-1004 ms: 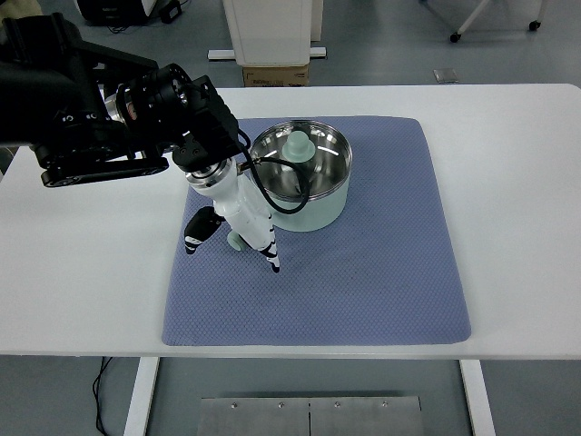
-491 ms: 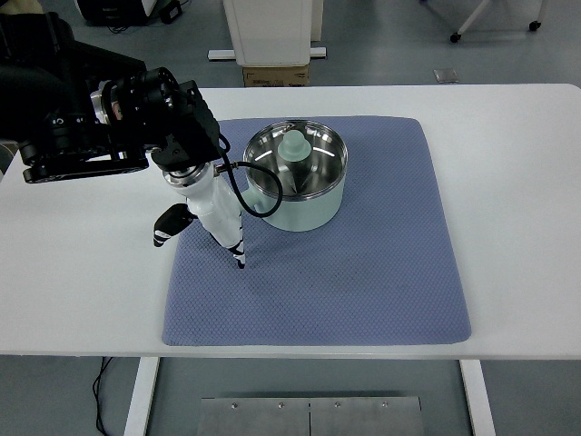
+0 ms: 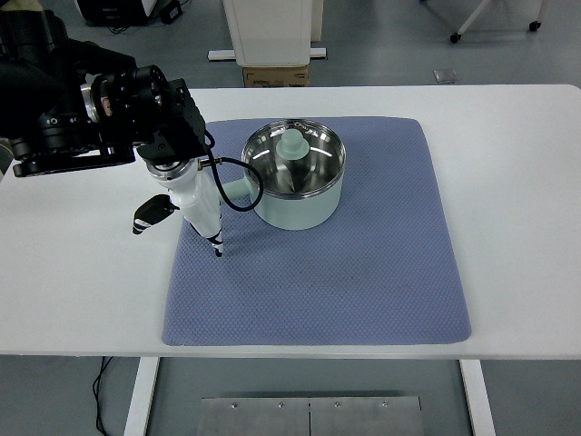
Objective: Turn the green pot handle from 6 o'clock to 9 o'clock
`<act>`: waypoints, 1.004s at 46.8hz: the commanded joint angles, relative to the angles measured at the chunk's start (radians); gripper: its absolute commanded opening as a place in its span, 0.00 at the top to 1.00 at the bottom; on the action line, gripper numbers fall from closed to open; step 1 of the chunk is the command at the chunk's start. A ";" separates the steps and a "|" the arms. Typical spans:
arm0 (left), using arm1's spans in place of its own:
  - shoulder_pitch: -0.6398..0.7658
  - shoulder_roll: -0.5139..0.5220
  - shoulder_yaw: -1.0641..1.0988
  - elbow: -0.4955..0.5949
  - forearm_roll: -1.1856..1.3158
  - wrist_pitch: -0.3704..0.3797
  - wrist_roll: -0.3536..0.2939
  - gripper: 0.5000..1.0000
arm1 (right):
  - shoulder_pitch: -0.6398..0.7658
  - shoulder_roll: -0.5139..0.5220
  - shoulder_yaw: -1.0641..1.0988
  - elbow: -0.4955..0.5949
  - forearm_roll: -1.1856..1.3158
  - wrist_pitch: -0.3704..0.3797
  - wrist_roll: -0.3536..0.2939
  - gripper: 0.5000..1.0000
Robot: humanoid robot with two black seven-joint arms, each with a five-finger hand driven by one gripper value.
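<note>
I am seeing the left hand coming in from the left edge on a bulky black arm, hanging over the left border of the blue mat. Its white fingers are pointing down and toward me, lying close together and fairly straight, with the black-striped tips hovering at or just touching the mat. The black-tipped thumb is sticking out to the left over the white worktop. The fingers are loosely extended and holding nothing; I am not seeing them wrapped round anything.

The green pot is sitting on the upper middle part of the mat, just to the right of the hand. It is pale green outside and shiny steel inside, and a pale green knob is sticking up from the clear glass lid that covers it. The pot's handle is showing as a short pale green stub on the pot's left side, pointing left toward the hand, roughly the nine o'clock direction from my view. A black cable from the wrist is looping across in front of that stub, so I cannot tell whether the hand's side is touching it or only standing just beside it.

The right hand is not showing anywhere.
</note>
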 commanded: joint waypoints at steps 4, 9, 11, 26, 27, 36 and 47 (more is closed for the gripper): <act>0.000 -0.002 0.000 0.038 0.003 0.000 0.000 0.00 | 0.000 0.000 0.000 0.000 0.000 0.000 0.000 0.00; 0.002 -0.002 0.006 0.056 0.014 0.002 0.000 0.00 | 0.000 0.000 0.000 0.000 0.000 0.000 0.000 0.00; 0.002 -0.003 0.008 0.059 0.020 0.002 0.000 0.00 | 0.000 0.000 0.000 0.000 0.000 0.000 0.000 0.00; 0.015 -0.017 0.034 0.070 0.021 0.003 0.000 0.00 | 0.000 0.000 0.000 0.000 0.000 0.000 0.000 0.00; 0.015 -0.019 0.034 0.072 0.021 0.003 0.000 0.00 | 0.000 0.000 0.000 0.000 0.000 0.000 0.000 0.00; 0.019 -0.031 0.041 0.098 0.023 0.003 0.000 0.00 | 0.000 0.000 0.000 0.000 0.000 0.000 0.000 0.00; 0.023 -0.039 0.061 0.107 0.063 0.002 0.000 0.00 | 0.000 0.000 0.000 0.000 0.000 0.000 0.000 0.00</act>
